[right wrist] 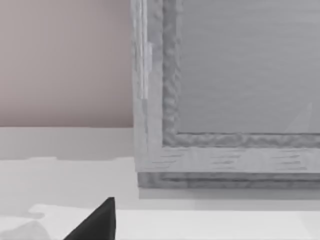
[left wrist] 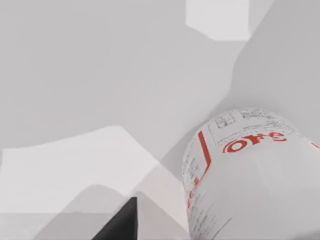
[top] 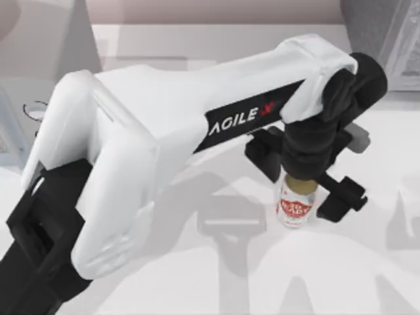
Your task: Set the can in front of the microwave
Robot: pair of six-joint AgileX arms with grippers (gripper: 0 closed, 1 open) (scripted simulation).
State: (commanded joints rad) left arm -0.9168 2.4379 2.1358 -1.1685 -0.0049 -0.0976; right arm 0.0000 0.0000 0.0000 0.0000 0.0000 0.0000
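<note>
The can stands upright on the white table right of centre, with a dull gold top, a white body and a red label. My left gripper hangs straight above it, open, its black jaws spread wide to either side of the can and not touching it. In the left wrist view the can looms close, with a gap between it and one black fingertip. The microwave, a light grey box, sits at the back left with a ringed dial on its front. My right gripper is parked, open.
A darker speckled grey box stands at the back right; its framed face is close in the right wrist view. My left arm's white body spans the table from the front left and hides much of the middle.
</note>
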